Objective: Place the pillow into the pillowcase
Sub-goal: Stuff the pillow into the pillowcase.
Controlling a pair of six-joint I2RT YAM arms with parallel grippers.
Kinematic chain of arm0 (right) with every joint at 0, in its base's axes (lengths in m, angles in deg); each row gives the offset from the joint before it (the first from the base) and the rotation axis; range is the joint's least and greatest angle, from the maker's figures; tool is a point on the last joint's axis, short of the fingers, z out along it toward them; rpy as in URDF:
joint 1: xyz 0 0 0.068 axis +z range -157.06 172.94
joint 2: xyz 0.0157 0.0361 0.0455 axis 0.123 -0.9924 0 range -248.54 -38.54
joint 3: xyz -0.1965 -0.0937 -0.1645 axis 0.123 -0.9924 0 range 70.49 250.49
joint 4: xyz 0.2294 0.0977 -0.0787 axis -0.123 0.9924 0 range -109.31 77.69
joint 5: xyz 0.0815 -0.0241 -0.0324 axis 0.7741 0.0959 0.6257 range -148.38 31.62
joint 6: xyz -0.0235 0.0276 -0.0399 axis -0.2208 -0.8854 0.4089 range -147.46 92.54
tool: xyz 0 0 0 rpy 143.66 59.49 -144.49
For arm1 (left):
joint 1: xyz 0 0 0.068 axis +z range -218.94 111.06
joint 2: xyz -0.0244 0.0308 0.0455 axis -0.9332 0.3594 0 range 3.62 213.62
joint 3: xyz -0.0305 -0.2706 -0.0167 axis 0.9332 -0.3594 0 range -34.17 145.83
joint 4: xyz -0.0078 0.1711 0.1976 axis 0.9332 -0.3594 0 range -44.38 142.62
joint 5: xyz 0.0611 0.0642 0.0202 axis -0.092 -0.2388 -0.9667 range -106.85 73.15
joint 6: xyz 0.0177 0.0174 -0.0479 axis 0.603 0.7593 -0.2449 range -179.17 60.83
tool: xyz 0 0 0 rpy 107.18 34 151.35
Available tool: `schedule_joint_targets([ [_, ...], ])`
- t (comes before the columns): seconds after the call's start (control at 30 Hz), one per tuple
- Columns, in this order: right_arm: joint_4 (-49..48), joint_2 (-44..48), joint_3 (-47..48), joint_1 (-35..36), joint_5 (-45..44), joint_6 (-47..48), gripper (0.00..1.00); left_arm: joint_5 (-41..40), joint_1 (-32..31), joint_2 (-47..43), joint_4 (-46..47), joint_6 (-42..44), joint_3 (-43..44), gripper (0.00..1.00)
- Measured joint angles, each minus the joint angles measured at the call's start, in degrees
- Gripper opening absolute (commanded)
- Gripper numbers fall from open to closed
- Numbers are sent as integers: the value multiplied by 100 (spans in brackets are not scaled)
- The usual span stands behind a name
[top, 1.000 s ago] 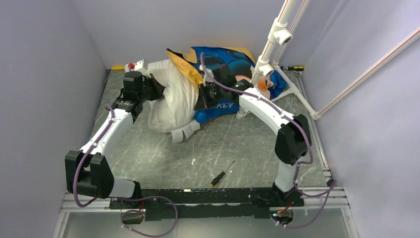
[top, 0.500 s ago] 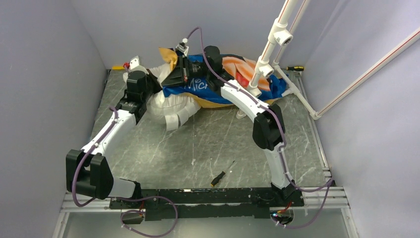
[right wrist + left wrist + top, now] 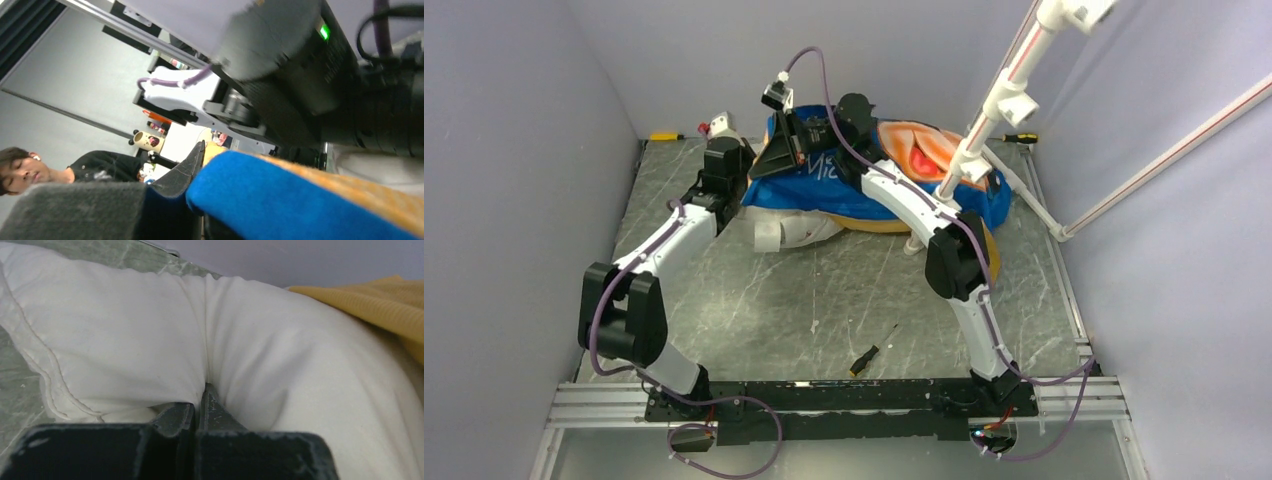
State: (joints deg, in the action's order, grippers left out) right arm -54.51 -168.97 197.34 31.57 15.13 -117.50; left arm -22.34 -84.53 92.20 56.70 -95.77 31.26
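Note:
The blue pillowcase (image 3: 864,190) lies at the back of the table, drawn over most of the white pillow (image 3: 809,228); only the pillow's near end and its white tags stick out. My left gripper (image 3: 740,182) is shut on a fold of the pillow (image 3: 125,340), with the fingers (image 3: 215,407) pinching white fabric; the case's orange side (image 3: 380,305) shows at the right. My right gripper (image 3: 769,165) is raised over the pillow's left end. It is shut on the pillowcase's edge (image 3: 280,195), blue outside and orange inside, beside one finger (image 3: 182,172).
A white pipe frame (image 3: 984,130) leans at the back right over the pillowcase. A small screwdriver (image 3: 869,352) lies on the marble table near the front. A yellow-handled tool (image 3: 1021,138) lies at the back right. A person (image 3: 25,167) shows in the right wrist view.
My right gripper has pulled the pillowcase edge up and left over the pillow, covering most of it. My left arm shifted back and right with the pillow. The pipe frame moved.

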Motion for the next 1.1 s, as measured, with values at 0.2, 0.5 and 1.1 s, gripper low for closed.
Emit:
schedule_joint_targets([
  [0.2, 1504, 796, -1060, 24, -173, 1478, 0, 94, -63, -94, -1152, 748, 592, 83],
  [0.5, 2684, 1025, -1097, -367, -481, 2286, 0, 553, 975, -1198, -4269, 1325, 1458, 98],
  [1.1, 2754, 372, -610, -678, 205, 1670, 0, 4186, 2540, -1397, -4551, 256, 212, 89],
])
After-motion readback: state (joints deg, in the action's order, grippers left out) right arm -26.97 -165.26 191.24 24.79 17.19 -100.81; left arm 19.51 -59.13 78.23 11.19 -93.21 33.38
